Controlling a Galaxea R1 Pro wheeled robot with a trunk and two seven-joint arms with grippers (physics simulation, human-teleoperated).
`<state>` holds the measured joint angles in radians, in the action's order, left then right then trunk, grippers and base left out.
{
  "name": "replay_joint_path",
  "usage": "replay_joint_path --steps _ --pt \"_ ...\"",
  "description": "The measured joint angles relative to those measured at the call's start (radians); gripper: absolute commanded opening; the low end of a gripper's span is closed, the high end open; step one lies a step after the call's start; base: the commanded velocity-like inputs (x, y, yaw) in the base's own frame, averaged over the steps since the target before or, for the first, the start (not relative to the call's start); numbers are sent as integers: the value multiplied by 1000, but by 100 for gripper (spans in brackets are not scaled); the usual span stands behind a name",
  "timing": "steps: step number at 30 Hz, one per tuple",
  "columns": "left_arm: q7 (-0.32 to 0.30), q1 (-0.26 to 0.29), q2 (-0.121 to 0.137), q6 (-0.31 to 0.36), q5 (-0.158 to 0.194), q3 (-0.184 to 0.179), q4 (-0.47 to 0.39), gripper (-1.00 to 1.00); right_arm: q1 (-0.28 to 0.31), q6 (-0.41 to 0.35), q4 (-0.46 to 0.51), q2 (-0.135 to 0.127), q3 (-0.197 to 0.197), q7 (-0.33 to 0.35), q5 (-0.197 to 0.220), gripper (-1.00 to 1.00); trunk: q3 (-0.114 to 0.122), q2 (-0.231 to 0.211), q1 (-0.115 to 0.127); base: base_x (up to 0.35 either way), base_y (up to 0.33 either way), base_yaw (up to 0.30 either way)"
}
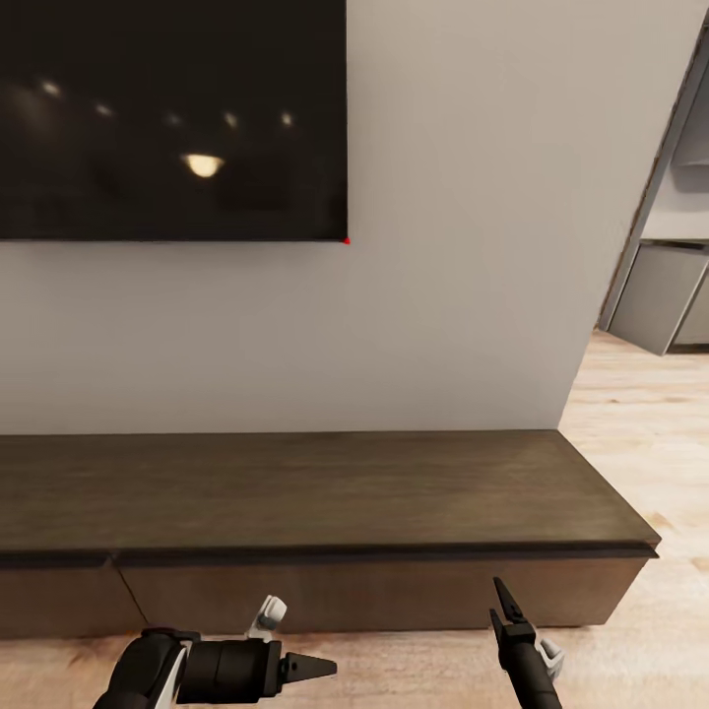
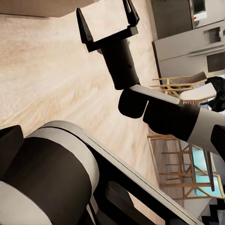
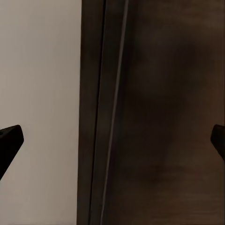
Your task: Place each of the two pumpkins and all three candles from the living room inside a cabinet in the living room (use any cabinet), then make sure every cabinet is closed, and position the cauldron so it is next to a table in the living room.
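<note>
Brown cabinet, drawers closed; two grippers, left, right.

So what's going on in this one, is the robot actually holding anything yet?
No. The robot faces the long low dark cabinet against the wall, under a wall-mounted TV. Both hands are empty: the right hand hangs in front of the cabinet's right drawer front, its fingers spread wide, and the left hand is held low over the wood floor, pointing sideways. The drawer fronts look closed, and the cabinet top is bare.
</note>
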<state>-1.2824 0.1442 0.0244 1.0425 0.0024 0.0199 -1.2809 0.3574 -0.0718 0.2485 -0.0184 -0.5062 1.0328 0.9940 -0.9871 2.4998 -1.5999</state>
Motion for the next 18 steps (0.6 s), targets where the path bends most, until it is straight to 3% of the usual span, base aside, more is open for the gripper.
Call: replay_joint_path --steps 4,18 --pt "0 0 0 -1 1 0 0 100 0 0 0 1 0 0 0 100 0 0 0 230 0 0" --pt "0 0 -3 -1 -5 -1 0 100 0 1 0 2 0 0 0 100 0 0 0 73 0 0"
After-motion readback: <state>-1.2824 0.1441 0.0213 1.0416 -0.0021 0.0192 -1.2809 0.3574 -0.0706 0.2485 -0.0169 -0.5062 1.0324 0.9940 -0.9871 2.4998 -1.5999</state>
